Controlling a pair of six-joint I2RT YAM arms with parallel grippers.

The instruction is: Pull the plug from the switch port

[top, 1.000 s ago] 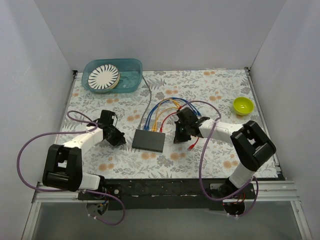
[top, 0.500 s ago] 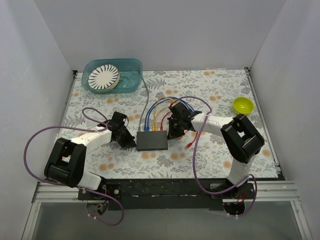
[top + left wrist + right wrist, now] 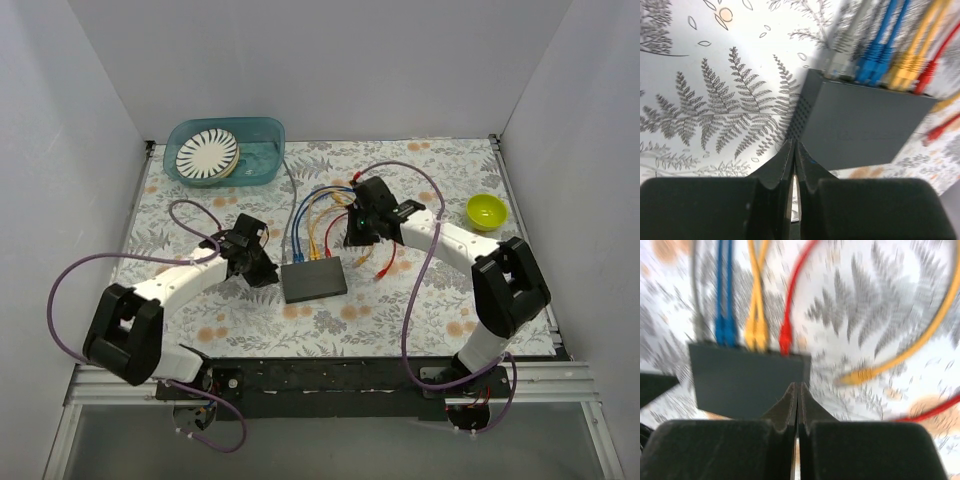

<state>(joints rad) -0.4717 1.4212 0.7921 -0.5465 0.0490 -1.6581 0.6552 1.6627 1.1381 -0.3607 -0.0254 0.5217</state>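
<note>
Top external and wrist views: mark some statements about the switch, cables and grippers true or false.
1. The left gripper and right gripper are both shut. True.
2. The right gripper holds the red plug. False: it holds nothing; the red plug sits in the switch.
3. A yellow plug lies loose on the table beside the switch. True.
4. The green bowl sits in the teal basin. False: it stands on the table; the basin holds a striped plate.

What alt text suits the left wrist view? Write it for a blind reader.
A black switch lies on fern-print cloth, with grey, blue, yellow and red cables plugged into its far edge. The left hand, shut, points at the switch's near left corner.
</note>
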